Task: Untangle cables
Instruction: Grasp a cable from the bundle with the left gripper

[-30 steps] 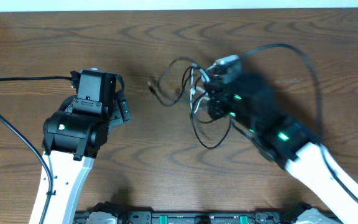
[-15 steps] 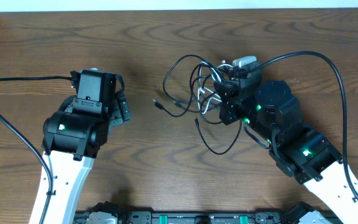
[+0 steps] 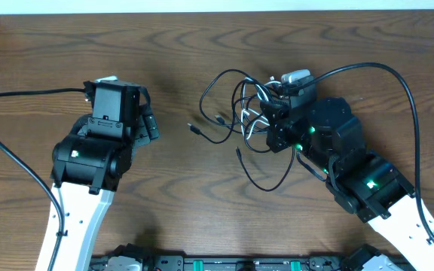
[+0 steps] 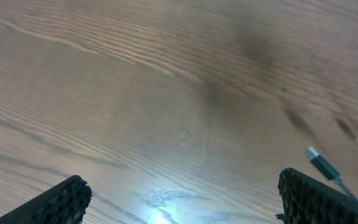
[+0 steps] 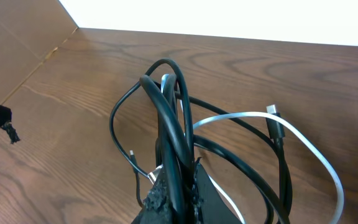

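The cables [image 3: 246, 105] form a tangle of thin black cords and one white cord right of the table's middle. My right gripper [image 3: 270, 124] is shut on the tangle. In the right wrist view its jaws [image 5: 179, 186] pinch a few black cords that rise in a loop [image 5: 166, 68], and the white cord [image 5: 303, 143] arcs off to the right. A loose plug end [image 3: 193, 128] hangs above the wood toward my left gripper [image 3: 151, 128]. That gripper is open with only bare wood between its fingers [image 4: 61, 199]. Two plugs [image 4: 322, 163] show at its right.
The wooden table [image 3: 202, 203] ends at a pale wall along the back edge. Thick black arm cables [image 3: 405, 90] trail across the left [image 3: 21, 96] and arch over the right arm. A slack black loop [image 3: 266, 187] hangs in front of the tangle.
My right gripper has carried the tangle slightly to the right, then stopped; the cords look much the same. The left arm has barely shifted.
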`<state>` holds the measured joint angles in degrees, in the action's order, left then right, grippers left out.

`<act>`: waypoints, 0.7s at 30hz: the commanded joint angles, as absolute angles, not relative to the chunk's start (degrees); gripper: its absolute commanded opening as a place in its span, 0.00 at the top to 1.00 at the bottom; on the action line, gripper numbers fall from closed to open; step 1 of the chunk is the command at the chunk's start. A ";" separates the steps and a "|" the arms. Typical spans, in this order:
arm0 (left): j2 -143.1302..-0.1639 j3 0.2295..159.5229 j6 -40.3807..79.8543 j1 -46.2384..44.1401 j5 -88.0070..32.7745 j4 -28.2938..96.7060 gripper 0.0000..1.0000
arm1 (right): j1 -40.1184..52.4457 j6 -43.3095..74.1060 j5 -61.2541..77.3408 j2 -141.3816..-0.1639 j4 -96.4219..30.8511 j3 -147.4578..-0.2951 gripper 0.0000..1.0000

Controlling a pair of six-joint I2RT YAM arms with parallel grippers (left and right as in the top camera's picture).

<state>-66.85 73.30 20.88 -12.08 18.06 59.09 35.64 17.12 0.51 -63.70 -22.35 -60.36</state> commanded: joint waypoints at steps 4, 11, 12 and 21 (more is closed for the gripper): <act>-66.96 73.34 25.17 -11.81 2.83 57.25 0.02 | 35.18 16.21 0.84 -63.64 -21.89 -61.34 0.99; -72.44 73.34 9.96 -11.92 -29.58 50.89 0.02 | 35.18 16.21 4.75 -63.64 -20.56 -61.34 0.99; -73.60 73.34 9.39 -11.92 -31.33 50.11 0.02 | 35.18 16.21 5.63 -63.64 -20.49 -61.34 0.99; -79.11 73.34 0.64 -11.92 -52.01 40.91 0.02 | 35.18 15.75 7.92 -63.64 -21.08 -61.34 0.99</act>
<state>-78.61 73.30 8.12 -12.10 -36.86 42.83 35.57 16.88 6.33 -63.72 -21.45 -60.36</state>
